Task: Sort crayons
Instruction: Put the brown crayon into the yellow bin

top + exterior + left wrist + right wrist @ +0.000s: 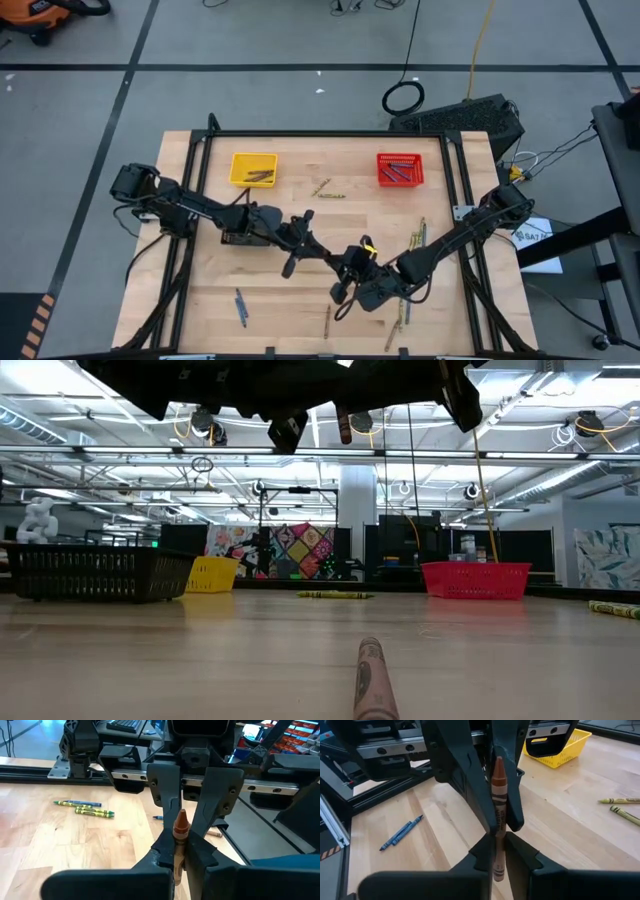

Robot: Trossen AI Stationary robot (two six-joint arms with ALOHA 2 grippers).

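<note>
While both grippers' fingers pinch it, brown crayon upright, tip up, above table

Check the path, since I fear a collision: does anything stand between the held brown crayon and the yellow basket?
Nothing visible does. The brown crayon, held aloft by the left gripper and right gripper, has open air toward the yellow basket; the black basket sits aside.

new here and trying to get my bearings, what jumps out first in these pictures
Both dark arms meet above the middle of the wooden table, the left gripper and right gripper both closed around one brown wax crayon held in the air, a handover in mid-step. At the table's far edge sit a yellow mesh basket and a red mesh basket, each holding crayons, and loose crayons lie scattered around the tabletop.
</note>
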